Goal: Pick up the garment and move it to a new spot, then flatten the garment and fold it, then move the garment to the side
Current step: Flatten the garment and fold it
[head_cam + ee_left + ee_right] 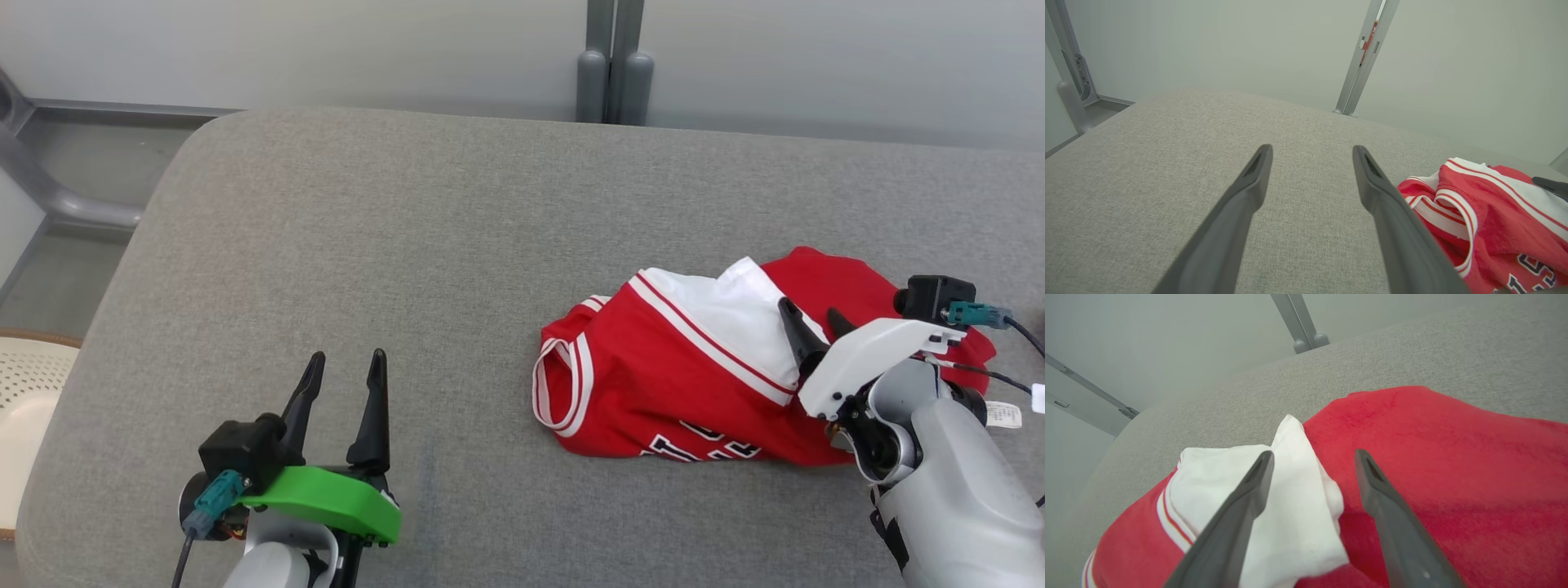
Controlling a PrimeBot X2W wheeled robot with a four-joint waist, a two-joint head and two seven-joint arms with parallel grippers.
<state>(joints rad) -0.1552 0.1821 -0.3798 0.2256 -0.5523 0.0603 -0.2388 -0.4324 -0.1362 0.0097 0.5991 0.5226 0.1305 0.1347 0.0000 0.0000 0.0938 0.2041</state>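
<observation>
The right gripper [809, 307], jaws wide and empty, hovers over the white fold of the crumpled red garment [653, 376]. The left gripper [347, 355], jaws equally wide, sits well apart from the garment, which lies on the grey padded surface [392, 245].

**My two arms on screen**

My left claw [347, 354] has two long, dark, tapered fingers. Just behind them I see a bright green bracket [326, 498], and beside that a black camera cube [245, 449] with a teal plug [214, 496] and a dark cable [181, 559]. My right claw [809, 306] has the same dark fingers. Behind them is a white bracket [865, 351] dotted with small dark screws [839, 396], then a glossy grey forearm [955, 490].
</observation>
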